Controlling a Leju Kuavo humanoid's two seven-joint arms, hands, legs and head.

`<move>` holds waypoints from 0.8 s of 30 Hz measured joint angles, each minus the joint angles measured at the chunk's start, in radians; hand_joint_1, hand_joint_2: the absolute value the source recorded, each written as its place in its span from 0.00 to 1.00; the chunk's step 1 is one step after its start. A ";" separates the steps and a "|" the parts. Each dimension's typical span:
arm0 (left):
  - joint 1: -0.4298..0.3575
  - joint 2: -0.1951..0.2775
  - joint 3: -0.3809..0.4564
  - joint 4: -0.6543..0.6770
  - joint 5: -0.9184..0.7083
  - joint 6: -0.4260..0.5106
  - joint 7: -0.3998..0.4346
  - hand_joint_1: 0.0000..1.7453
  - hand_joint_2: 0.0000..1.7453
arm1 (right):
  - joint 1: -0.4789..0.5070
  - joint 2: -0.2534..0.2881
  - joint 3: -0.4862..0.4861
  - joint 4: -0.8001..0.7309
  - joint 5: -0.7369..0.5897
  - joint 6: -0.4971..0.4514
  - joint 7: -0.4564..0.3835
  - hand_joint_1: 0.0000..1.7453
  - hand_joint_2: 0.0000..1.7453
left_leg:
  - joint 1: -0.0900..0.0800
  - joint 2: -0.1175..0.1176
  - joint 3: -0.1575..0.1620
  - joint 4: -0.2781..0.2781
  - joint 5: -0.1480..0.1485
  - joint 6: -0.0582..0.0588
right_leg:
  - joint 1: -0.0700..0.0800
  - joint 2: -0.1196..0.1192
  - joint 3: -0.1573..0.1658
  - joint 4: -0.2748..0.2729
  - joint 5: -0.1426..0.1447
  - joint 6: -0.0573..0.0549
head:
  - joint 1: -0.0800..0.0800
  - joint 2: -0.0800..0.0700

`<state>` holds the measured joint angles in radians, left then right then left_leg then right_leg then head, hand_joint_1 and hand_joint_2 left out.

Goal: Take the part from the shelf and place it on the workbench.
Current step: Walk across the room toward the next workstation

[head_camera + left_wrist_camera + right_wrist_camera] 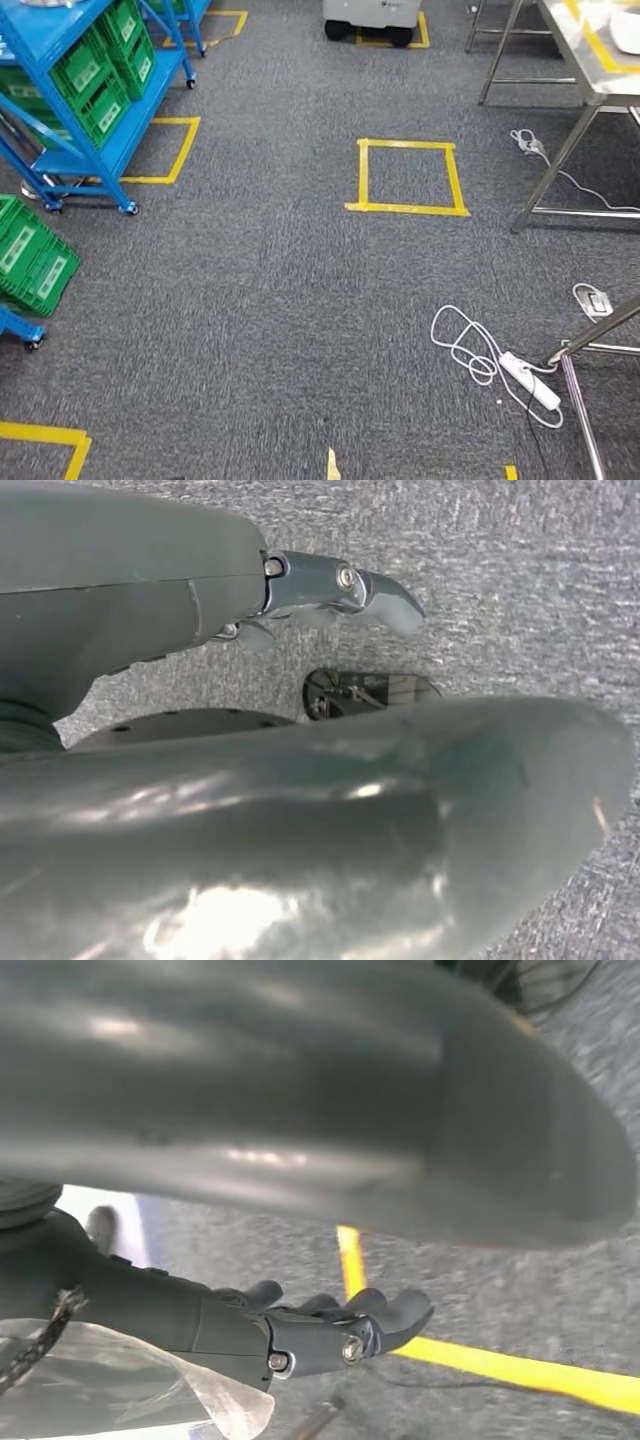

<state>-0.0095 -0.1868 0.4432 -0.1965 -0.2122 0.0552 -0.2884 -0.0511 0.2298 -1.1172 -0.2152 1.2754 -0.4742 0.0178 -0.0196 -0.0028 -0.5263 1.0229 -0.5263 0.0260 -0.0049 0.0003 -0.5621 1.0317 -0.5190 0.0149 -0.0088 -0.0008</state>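
**Between shelf and worktop, the part not plainly in sight**

Head view: the camera looks down at grey carpet. The blue shelf (pixel 45 30) stands at the far left and the steel worktop (pixel 589 60) at the far right, well apart, with open floor between them. My reading is that the robot is walking between the two, with neither in reach. There are at least four green bins (pixel 102 105) on the shelf's tiers and two more at the lower left on a second blue rack. One yellow tape square (pixel 407 208) is complete, and parts of five others show at the edges. There is one white power strip (pixel 530 381) with a looped cable beside a second steel frame's leg, and one white wheeled base (pixel 370 15) at the top. No part can be made out in the bins or on the worktop.

Left wrist view: the left hand (pixel 151 600) hangs over the carpet. Its fingers (pixel 317 585) are stretched out and apart from the thumb, with nothing between them.

Right wrist view: the right hand (pixel 226 1325) has its fingers (pixel 377 1320) reaching out, lightly curled. A sheet of clear film (pixel 113 1390) lies against the back of the hand. It may be the bagged part, but I cannot tell whether the hand holds it.

If it is the part, the next move is to walk up to the worktop and square to it. If not, the robot must go to the shelf.
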 joint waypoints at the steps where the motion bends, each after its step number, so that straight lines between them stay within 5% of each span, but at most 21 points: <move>1: 0.000 0.000 0.001 0.000 0.000 0.001 0.001 0.00 0.00 | 0.001 0.000 0.000 0.000 0.001 0.000 0.000 0.00 0.00 | 0.001 0.000 0.001 0.000 -0.002 -0.004 | -0.001 0.000 0.001 -0.003 0.001 -0.005 | 0.000 0.000; 3: 0.000 0.000 0.005 0.000 0.000 0.001 0.002 0.00 0.00 | 0.001 0.000 0.000 0.000 0.001 0.000 0.000 0.00 0.00 | 0.003 0.000 -0.010 0.031 -0.028 -0.016 | -0.005 -0.001 0.005 -0.010 0.004 -0.015 | -0.004 0.000; 6: 0.000 0.000 0.010 0.000 -0.001 0.001 0.002 0.00 0.00 | 0.000 0.000 -0.001 0.000 0.003 0.000 -0.001 0.00 0.00 | 0.013 0.000 -0.091 0.203 -0.113 -0.033 | -0.007 -0.003 0.009 -0.013 0.002 -0.023 | -0.008 0.000; 8: 0.002 0.001 0.011 0.000 -0.001 0.001 0.002 0.00 0.00 | 0.001 0.000 -0.001 0.000 0.003 0.000 -0.001 0.00 0.00 | 0.021 0.000 -0.132 0.276 -0.121 -0.039 | -0.007 -0.003 0.012 -0.012 -0.001 -0.024 | -0.008 0.000; 11: 0.003 0.001 0.014 0.000 -0.001 0.001 0.003 0.00 0.00 | 0.001 0.000 -0.001 0.000 0.005 0.000 -0.001 0.00 0.00 | 0.031 0.000 -0.083 0.145 -0.013 -0.043 | -0.007 0.000 0.021 -0.012 -0.008 -0.019 | -0.008 0.000; 13: 0.001 0.000 0.016 0.000 -0.001 -0.004 0.004 0.00 0.00 | 0.000 0.000 -0.001 0.000 0.008 0.000 -0.001 0.00 0.00 | 0.030 0.000 -0.042 0.045 0.022 -0.038 | -0.005 0.000 0.022 -0.011 -0.014 -0.010 | -0.007 0.000; 18: 0.008 0.001 0.018 0.000 0.005 -0.037 0.005 0.00 0.00 | 0.001 0.000 -0.002 0.000 0.010 0.001 -0.004 0.00 0.00 | 0.020 -0.004 -0.004 -0.009 -0.014 0.012 | -0.013 -0.004 0.006 0.041 -0.017 0.027 | -0.005 0.000; 22: 0.009 -0.001 0.022 0.000 0.006 -0.040 0.005 0.00 0.00 | 0.002 0.000 -0.002 0.000 0.011 0.001 -0.005 0.00 0.00 | 0.013 0.000 0.035 -0.010 -0.035 0.026 | -0.014 -0.001 -0.127 0.254 -0.102 0.027 | -0.002 0.000; 24: 0.011 -0.001 0.024 0.000 0.006 -0.039 0.006 0.00 0.00 | 0.007 0.000 -0.002 0.000 0.011 0.001 -0.005 0.00 0.00 | 0.011 -0.002 0.061 -0.009 -0.053 0.024 | -0.014 -0.002 -0.163 0.265 -0.084 0.030 | -0.002 0.000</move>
<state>0.0015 -0.1876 0.4668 -0.1965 -0.2066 0.0165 -0.2828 -0.0446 0.2300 -1.1194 -0.2152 1.2860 -0.4734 0.0129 -0.0081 -0.0046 -0.4653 1.0136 -0.5797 0.0500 -0.0193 -0.0014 -0.7252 1.2972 -0.6030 0.0446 -0.0108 -0.0008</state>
